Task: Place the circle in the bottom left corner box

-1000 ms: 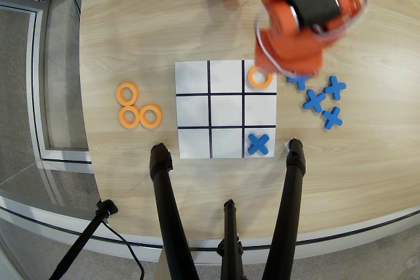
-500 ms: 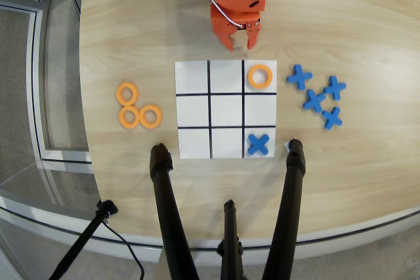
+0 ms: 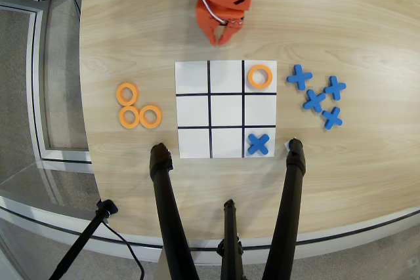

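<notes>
In the overhead view an orange ring [image 3: 260, 77] lies in the top right cell of the white 3x3 board [image 3: 226, 109]. Three more orange rings lie in a cluster on the table left of the board: one [image 3: 127, 94], one [image 3: 129, 117] and one [image 3: 150, 117]. The bottom left corner cell [image 3: 193, 142] is bare white. My orange gripper [image 3: 222, 39] hangs at the table's far edge above the board, empty, its fingertips close together. It is well apart from all the rings.
A blue cross [image 3: 258, 144] sits in the board's bottom right cell. Several blue crosses [image 3: 316, 96] lie on the table right of the board. Black tripod legs [image 3: 164, 201] stand at the near edge just below the board.
</notes>
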You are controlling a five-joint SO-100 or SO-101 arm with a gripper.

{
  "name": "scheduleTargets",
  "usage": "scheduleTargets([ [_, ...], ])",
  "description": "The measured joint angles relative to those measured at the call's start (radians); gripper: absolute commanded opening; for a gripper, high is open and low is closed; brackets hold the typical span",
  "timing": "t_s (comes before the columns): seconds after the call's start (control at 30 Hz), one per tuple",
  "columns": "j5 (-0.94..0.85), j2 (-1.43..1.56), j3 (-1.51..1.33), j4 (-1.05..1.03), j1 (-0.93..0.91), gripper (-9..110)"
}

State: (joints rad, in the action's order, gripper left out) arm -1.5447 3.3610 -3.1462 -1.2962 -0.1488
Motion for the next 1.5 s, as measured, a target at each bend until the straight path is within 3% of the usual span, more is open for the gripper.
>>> scheduleTargets([
  [0.17, 0.0, 0.002, 0.0, 0.0, -0.293, 0],
  [0.43, 0.0, 0.014, 0.0, 0.0, -1.184, 0],
  [0.5, 0.0, 0.014, 0.0, 0.0, -1.308, 0],
  [1.5, 0.0, 0.014, 0.0, 0.0, -1.353, 0],
])
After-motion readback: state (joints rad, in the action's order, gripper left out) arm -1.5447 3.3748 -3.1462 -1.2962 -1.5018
